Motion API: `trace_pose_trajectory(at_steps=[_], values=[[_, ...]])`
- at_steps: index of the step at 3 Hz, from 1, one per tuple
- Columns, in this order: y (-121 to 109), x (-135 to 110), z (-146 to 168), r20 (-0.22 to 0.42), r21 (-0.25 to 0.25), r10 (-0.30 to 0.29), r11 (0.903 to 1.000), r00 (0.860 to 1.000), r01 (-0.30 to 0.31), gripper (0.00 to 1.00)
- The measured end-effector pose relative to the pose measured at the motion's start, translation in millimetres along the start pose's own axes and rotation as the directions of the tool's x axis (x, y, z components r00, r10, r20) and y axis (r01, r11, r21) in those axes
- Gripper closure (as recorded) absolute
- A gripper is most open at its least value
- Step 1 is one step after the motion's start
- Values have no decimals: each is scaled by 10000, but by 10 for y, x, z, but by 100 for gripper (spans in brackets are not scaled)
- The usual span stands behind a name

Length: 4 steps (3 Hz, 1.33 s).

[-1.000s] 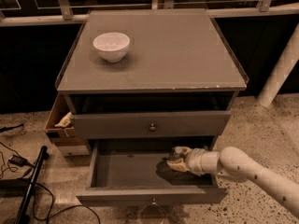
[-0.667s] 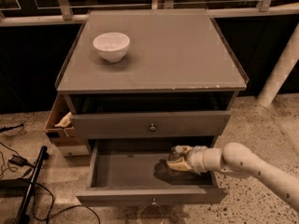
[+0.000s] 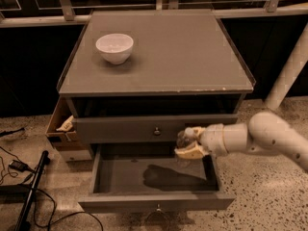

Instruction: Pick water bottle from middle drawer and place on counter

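The middle drawer (image 3: 120,177) is pulled open below the counter (image 3: 168,57), and its grey floor is bare but for the arm's shadow. My gripper (image 3: 185,143) reaches in from the right and hovers above the drawer's right rear, level with the closed drawer front above it. Its pale fingers (image 3: 192,152) are shut on the water bottle (image 3: 183,139), which shows only as a small clear, greyish shape between them. The bottle is lifted off the drawer floor.
A white round bowl (image 3: 114,47) stands at the counter's back left. A brown cardboard box (image 3: 60,124) sits against the cabinet's left side. Cables and a black pole (image 3: 29,191) lie on the floor at left. A white post (image 3: 288,71) stands at right.
My gripper has risen from the drawer floor with the bottle and now sits higher, at the level of the upper drawer's front.
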<state>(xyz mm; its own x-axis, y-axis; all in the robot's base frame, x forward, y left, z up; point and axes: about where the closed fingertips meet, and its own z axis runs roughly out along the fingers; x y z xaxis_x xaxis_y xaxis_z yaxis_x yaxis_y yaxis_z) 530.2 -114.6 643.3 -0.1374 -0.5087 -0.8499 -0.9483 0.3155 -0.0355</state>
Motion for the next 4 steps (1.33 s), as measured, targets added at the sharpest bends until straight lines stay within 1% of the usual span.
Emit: trace_pose_trajectory(at_steps=[1,2,3,4], values=[[-9,-308,-176,-331,244,-651,9975,9973,659,100],[-60,-396,-206,-380,236,-681,9973,9970,690,100],[-195,-860,-437,-459,500,-450,9976,9979,473,100],[-305,-1835,-1008,-652,1270,-268,9913,9975,349,100]])
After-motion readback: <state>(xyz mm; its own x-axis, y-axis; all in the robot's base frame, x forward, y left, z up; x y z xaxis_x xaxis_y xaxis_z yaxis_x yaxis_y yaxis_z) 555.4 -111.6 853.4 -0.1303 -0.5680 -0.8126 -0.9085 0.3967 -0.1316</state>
